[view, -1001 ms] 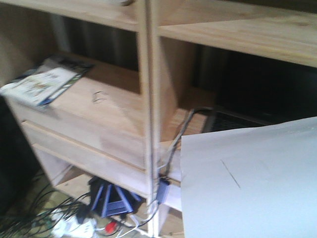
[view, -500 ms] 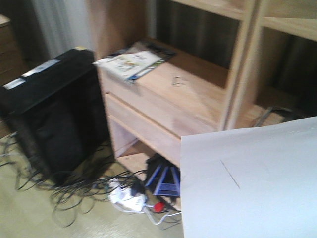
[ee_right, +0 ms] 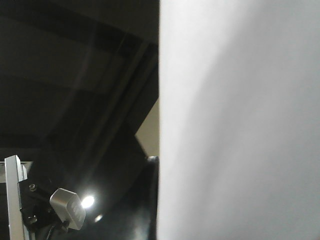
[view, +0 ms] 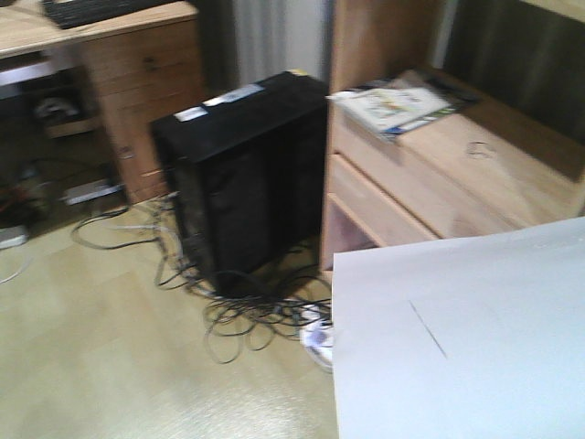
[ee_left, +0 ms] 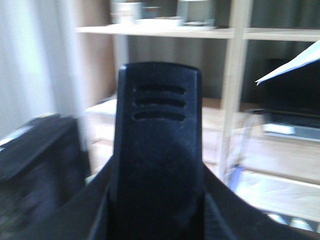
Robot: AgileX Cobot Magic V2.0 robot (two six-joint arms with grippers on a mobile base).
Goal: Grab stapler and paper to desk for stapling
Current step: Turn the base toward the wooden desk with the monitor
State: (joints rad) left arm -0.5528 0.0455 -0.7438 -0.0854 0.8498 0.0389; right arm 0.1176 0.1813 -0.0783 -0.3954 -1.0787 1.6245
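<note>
The white paper [view: 457, 338] with a faint pencil line hangs in the air at the lower right of the front view. It fills the right half of the right wrist view [ee_right: 240, 125], where my right gripper [ee_right: 156, 200] holds its edge, one dark finger [ee_right: 150, 200] showing. A corner of the paper [ee_left: 295, 65] shows in the left wrist view. The black stapler [ee_left: 157, 150] stands upright between the jaws of my left gripper [ee_left: 157, 220], which is shut on it. The desk [view: 27, 32] is far off at the top left.
A black computer tower [view: 247, 183] stands on the floor with tangled cables [view: 247, 315] and a white power strip [view: 317, 340] beside it. A wooden shelf unit [view: 475, 174] with a magazine [view: 398, 105] is at the right. A keyboard [view: 91, 9] lies on the desk.
The whole view has swung left: the shelf unit slid to the right, and the computer tower, floor and desk came into view. The paper keeps its place in the frame.
</note>
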